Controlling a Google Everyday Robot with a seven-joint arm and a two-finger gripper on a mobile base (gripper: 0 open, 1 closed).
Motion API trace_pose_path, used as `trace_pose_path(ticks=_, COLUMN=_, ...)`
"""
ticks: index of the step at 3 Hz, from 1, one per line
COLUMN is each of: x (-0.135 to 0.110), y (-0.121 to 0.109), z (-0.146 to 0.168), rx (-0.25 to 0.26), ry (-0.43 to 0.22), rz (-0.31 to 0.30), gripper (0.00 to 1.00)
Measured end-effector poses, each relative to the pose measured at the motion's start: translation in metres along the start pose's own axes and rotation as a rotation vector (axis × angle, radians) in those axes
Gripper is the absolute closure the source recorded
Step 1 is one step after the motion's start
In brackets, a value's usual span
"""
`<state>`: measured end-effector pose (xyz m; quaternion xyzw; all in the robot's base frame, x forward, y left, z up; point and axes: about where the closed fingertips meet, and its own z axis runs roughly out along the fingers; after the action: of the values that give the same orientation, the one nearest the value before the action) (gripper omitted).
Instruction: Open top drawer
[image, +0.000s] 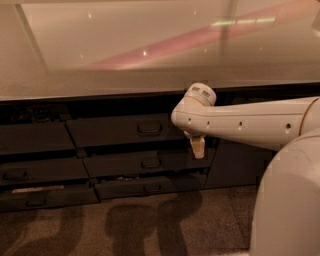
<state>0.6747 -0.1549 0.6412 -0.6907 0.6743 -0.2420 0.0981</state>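
The top drawer (117, 131) is a wide dark grey front just under the countertop, with a small rectangular pull handle (149, 129) at its middle. None of its interior shows. My gripper (197, 147) hangs down from the white arm (250, 122), which reaches in from the right. The gripper's cream tip is in front of the drawer's right end, to the right of the handle and slightly below it. It does not touch the handle.
Two narrower drawers (145, 164) (147, 186) sit below the top one. Another stack of drawers (35, 165) is at the left. A plain cabinet front (235, 162) is at the right. The glossy countertop (150, 55) overhangs everything. The carpet floor (150, 225) lies below.
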Motion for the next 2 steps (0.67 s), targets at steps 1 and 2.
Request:
trace_pose_path(ticks=1, x=0.003, y=0.001, z=0.001, rx=-0.011, ry=-0.055, rz=0.003, gripper=0.0)
trace_pose_path(ticks=2, x=0.018, y=-0.014, z=0.012, rx=-0.007, ry=-0.392, rz=0.178, gripper=0.0)
